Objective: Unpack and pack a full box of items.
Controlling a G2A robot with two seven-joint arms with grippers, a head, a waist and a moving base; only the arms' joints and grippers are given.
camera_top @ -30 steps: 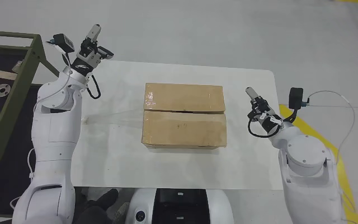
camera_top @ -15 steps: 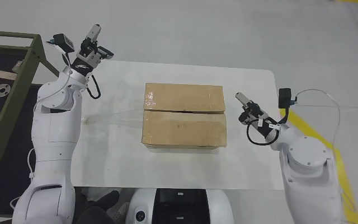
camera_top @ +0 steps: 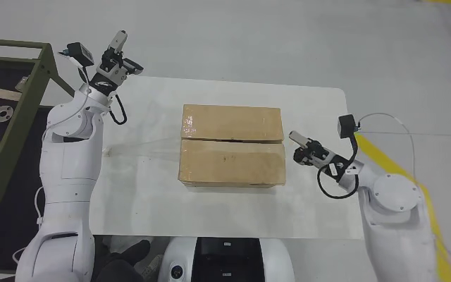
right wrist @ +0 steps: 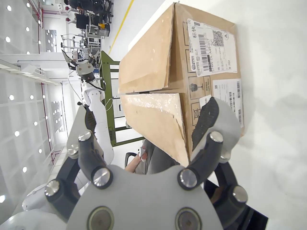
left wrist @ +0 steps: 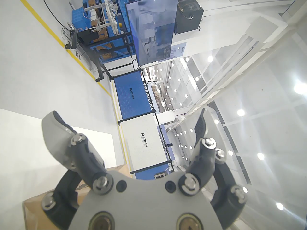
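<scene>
Green rack (camera_top: 25, 84) left of white table (camera_top: 141, 183); closed box (camera_top: 232, 144) at table centre; yellow floor line (camera_top: 384, 158) right. Left gripper (left wrist: 128, 118): fingers apart, empty, raised past far-left corner. Right gripper (right wrist: 148, 108): fingers apart, empty, just beside box's right end.

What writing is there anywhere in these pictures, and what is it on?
Shipping label on the end of the cardboard box: barcodes, a square code, fine print; too small to quote surely.
Second label beside it: barcodes and digits, too small.
Handling symbols printed on the box: pictures, no words.
Blue panel and white panel in the room behind: a company name, left unquoted.
</scene>
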